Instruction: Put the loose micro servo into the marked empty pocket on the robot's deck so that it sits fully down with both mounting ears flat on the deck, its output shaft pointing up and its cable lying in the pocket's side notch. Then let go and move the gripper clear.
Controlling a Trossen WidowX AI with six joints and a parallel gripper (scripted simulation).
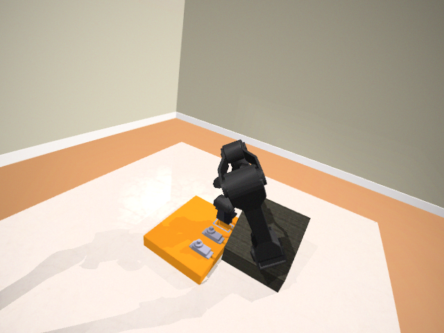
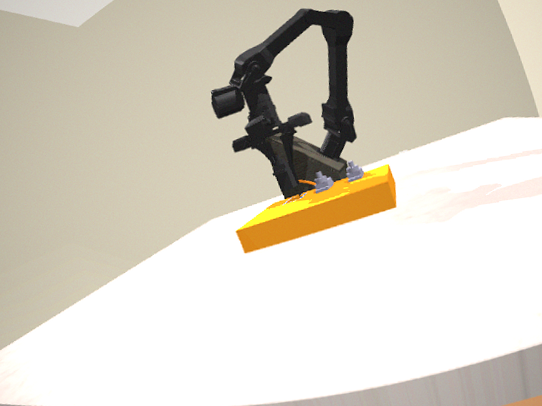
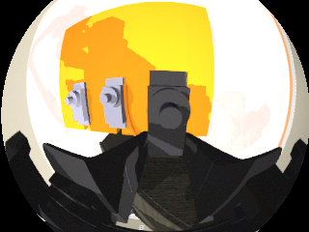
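Hand (image 1: pixel 225 219) (image 2: pixel 290 193) (image 3: pixel 165 137) pinching loose servo (image 3: pixel 169 108) over orange deck (image 1: pixel 179 229) (image 2: pixel 314 215) (image 3: pixel 179 39), nr 2 mounted servos (image 1: pixel 207 241) (image 2: pixel 338 177) (image 3: pixel 97 102)

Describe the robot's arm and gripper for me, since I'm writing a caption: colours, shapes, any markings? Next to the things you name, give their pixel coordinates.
The arm (image 1: pixel 245 186) (image 2: pixel 287 36) is black throughout, with rounded joint housings and slim links. Its gripper (image 1: pixel 225 223) (image 2: pixel 291 196) (image 3: pixel 165 137) is black too, with tapering fingers. No markings are legible.

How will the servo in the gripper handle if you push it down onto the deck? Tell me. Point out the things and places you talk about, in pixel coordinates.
The servo (image 3: pixel 169 113) looks boxy and rigid, so it should probably keep its shape in the gripper (image 1: pixel 225 223) (image 2: pixel 292 195). Its orange cable (image 2: pixel 305 181) bows in a curve, so it is likely floppy and may need guiding. The round boss on top could make pressing there uneven.
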